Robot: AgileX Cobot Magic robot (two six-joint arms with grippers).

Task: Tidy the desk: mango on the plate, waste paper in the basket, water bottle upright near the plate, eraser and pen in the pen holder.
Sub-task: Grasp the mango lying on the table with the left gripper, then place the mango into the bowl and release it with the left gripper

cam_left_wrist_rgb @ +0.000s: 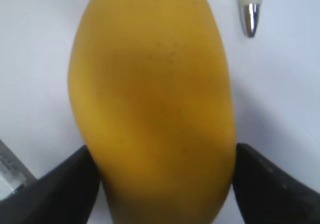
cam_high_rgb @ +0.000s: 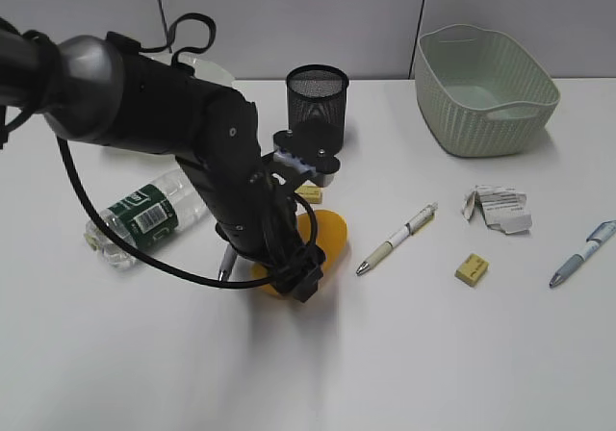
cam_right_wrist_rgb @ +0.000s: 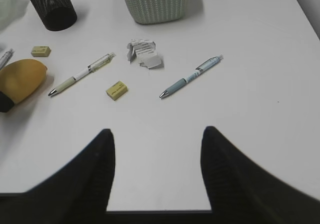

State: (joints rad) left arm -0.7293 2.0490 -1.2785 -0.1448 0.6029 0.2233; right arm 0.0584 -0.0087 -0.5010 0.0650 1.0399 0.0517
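Note:
The yellow mango lies on the white desk. My left gripper is down over it, open, its black fingers close against both sides. The right gripper hovers open and empty over bare desk. The water bottle lies on its side at left. Behind the arm is the plate, mostly hidden. The pen holder and basket stand at the back. Waste paper, two erasers and pens lie loose.
A third pen pokes out under my left arm, beside the mango. The left arm and its cable cover the desk between the bottle and the mango. A grey partition wall runs behind the desk.

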